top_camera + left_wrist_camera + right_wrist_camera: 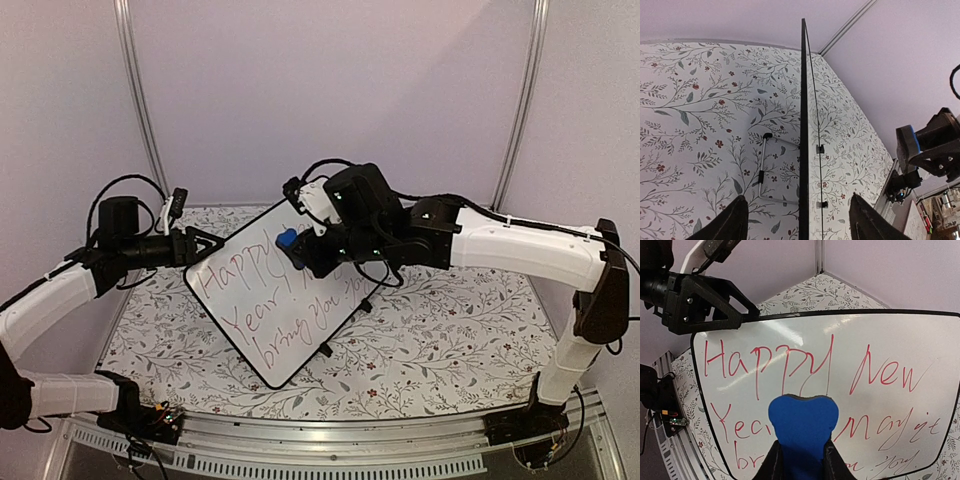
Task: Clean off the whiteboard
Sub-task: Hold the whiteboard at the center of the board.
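Propped whiteboard [262,320] (left fingers [732,222] flanking its rim) splits the table [450,340].

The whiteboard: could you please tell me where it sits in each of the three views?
Top external: whiteboard at centre, turned diagonally.
Left wrist: edge-on, a thin black vertical line mid-frame.
Right wrist: fills most of the frame, face toward the camera.
Shared landmark: the floral table cover.

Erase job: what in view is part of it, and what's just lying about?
In the job: whiteboard, eraser, right tool shut on the eraser, left tool open astride the whiteboard's edge.
Just there: tablecloth, frame poles.
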You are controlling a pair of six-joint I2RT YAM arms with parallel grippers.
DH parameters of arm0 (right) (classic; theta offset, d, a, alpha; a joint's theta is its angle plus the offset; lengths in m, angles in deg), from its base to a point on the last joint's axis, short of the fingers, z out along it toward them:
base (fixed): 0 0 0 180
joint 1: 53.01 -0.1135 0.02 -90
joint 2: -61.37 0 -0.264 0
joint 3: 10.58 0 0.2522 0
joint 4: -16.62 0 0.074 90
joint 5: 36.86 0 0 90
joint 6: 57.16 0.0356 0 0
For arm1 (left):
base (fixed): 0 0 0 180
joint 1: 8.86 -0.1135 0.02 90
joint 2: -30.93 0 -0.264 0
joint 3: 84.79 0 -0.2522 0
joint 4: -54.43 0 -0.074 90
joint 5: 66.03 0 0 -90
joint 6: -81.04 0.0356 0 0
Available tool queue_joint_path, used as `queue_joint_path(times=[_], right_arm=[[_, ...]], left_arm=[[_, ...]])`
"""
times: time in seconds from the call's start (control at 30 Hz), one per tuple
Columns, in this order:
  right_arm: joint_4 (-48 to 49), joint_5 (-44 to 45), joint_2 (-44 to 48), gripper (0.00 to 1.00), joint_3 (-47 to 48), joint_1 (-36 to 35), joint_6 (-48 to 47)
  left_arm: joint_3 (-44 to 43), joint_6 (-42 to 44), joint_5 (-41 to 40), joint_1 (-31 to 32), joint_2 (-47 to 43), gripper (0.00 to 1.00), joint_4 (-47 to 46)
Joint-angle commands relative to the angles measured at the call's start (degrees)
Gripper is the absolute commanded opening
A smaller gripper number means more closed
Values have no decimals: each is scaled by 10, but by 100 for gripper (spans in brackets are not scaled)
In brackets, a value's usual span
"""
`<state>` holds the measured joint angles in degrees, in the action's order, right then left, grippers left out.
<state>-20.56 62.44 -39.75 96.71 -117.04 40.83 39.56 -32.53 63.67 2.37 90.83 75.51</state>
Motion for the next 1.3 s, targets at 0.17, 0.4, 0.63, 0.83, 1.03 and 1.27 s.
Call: queue_joint_path(times=[0.17,0.4,0.63,0.83,1.03,1.27], right_arm=[[78,-41,69,18,-84,3,-10],[52,-59,51,18,-70,2,-9],[40,-75,51,18,-55,-24,-92],[41,-68,22,17,-16,-46,-95],[51,-62,-5,17,4,-61,-64],[50,-48,-28,17,15,-70,-39]], left_arm=[[0,13,-16,-5,14,69,21],[-1,17,-10,-6,19,64,26],[-2,17,1,-4,27,64,27],[-2,16,6,-3,27,55,26],[0,12,22,-2,27,44,18],[4,8,22,3,21,37,13]])
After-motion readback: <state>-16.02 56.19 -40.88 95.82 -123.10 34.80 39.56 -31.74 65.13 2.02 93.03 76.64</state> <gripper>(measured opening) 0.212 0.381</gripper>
